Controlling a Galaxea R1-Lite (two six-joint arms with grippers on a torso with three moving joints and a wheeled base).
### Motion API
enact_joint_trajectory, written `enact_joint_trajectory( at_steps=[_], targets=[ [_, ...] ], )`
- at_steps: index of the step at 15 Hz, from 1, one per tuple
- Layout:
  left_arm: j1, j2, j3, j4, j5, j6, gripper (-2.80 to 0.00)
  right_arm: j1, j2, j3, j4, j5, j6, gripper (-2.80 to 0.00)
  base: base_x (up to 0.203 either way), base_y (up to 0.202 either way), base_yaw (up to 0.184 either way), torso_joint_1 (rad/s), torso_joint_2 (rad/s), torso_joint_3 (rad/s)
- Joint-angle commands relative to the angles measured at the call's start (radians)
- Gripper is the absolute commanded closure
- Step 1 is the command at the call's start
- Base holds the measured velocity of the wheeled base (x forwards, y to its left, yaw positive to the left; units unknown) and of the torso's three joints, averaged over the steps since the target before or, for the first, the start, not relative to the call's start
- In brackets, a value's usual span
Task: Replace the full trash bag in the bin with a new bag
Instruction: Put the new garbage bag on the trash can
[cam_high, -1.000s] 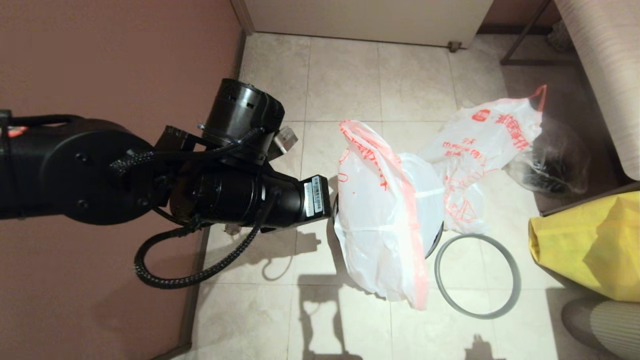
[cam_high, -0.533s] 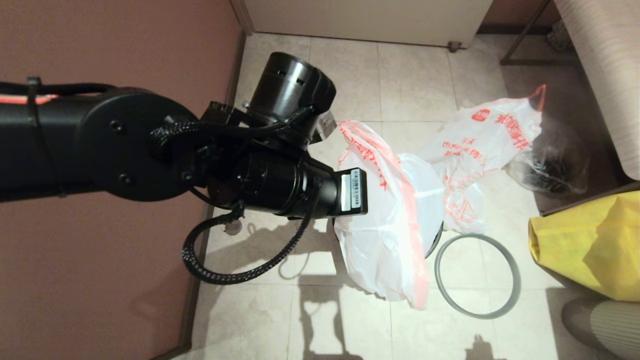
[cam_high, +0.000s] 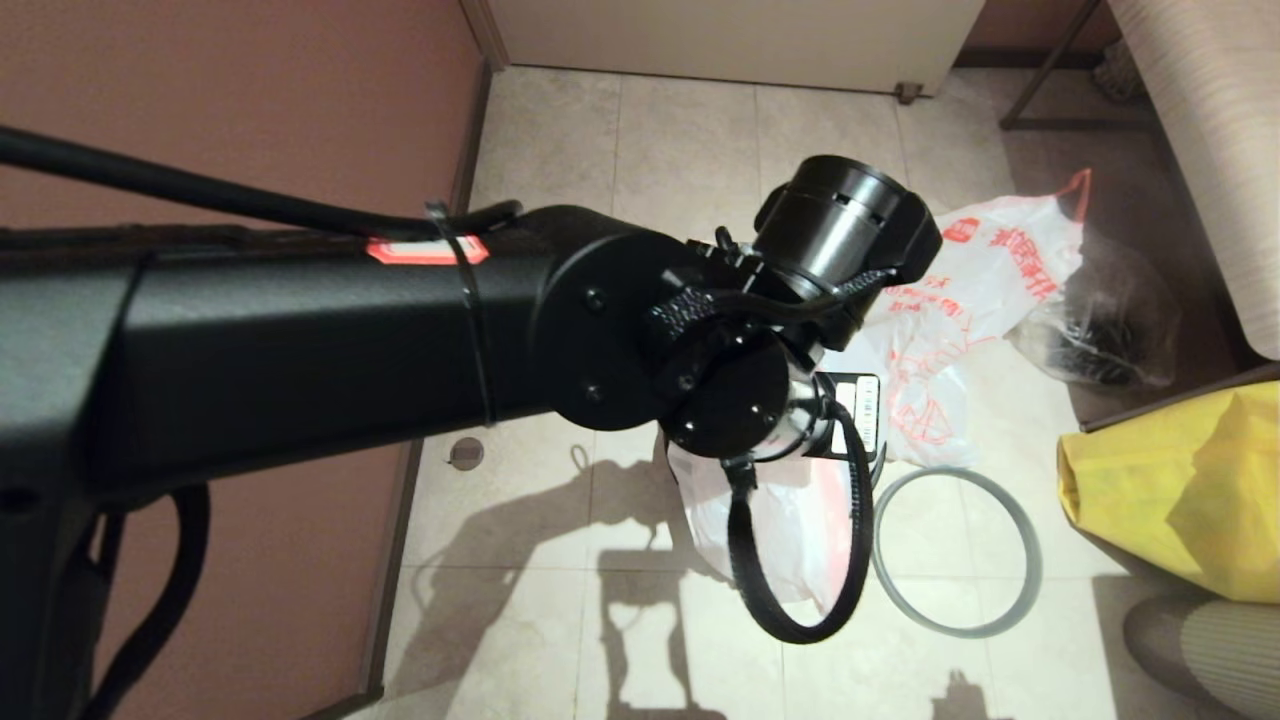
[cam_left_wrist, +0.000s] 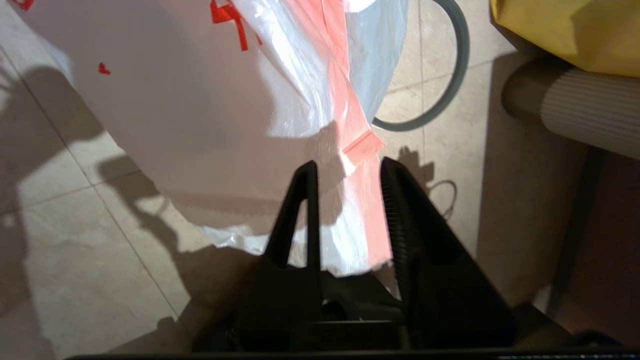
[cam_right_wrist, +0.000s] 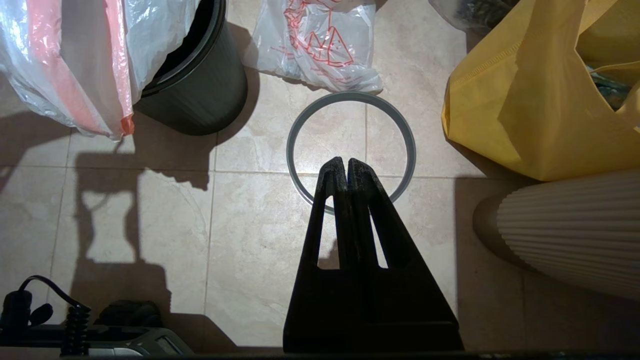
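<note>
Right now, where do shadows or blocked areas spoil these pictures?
Head view: the left arm hides most of the new bag. Left wrist view: shadow covers that bag's near side. Right wrist view: hard shadows cross the floor beside the bin.

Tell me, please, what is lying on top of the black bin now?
The new bag is draped over the bin, covering much of its opening and hanging down one side. Whether anything is inside the bin cannot be seen. The grey ring lies apart on the floor.
</note>
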Motion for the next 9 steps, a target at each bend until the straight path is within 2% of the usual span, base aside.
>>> enact_joint_trajectory(
  at_steps=[1,5,7,9],
  targets=[
    [-0.014,0.053,-0.005,-0.019,0.019,0.008,-2.8,0.0,0.002,0.0,0.002,-0.001,0.0,0.0,0.0,0.0,0.0,0.0,0.0,0.0],
    [-0.016,0.06,-0.004,-0.02,0.173,0.034,-2.8,0.0,0.002,0.0,0.003,-0.001,0.0,0.0,0.0,0.0,0.0,0.0,0.0,0.0],
    [-0.026,0.081,-0.004,-0.018,0.204,0.053,-2.8,0.003,0.002,0.0,0.003,-0.001,0.0,0.0,0.0,0.0,0.0,0.0,0.0,0.0],
    [-0.027,0.118,-0.004,-0.04,0.286,0.082,-2.8,0.005,0.002,0.0,0.003,-0.001,0.0,0.0,0.0,0.0,0.0,0.0,0.0,0.0]
  ],
)
